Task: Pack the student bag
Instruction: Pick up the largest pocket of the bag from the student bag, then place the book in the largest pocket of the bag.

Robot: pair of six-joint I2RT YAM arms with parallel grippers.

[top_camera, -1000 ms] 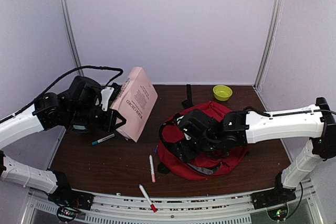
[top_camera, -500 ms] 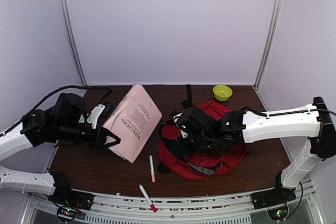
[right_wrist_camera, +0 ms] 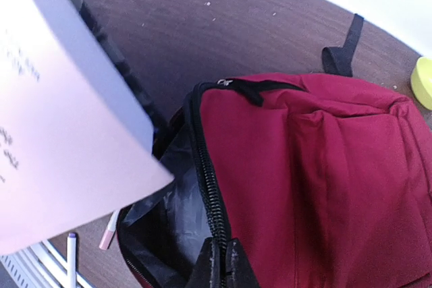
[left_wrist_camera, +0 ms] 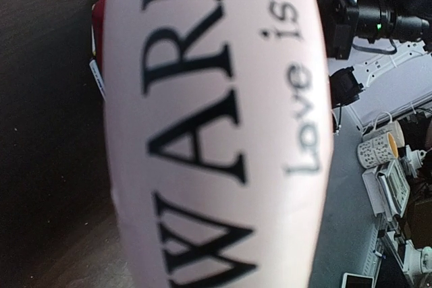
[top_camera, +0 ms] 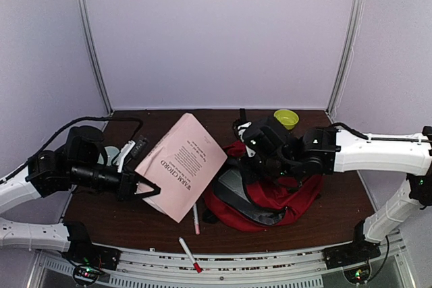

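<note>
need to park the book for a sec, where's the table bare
Bare table at the back left, between the wall and the pink book; also the near right strip between the student bag and the front edge. Crowded: the middle, where the book in the left hand, the bag mouth held by the right hand, and a marker all meet.

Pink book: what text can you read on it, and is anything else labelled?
"WARM CHORD": big title on the pink book, top view; second word less sure.
"Love is": smaller line beside the title, left wrist view; the rest is cut off.
Fine print on the cover: too small to read.
No text visible on the red backpack.
</note>
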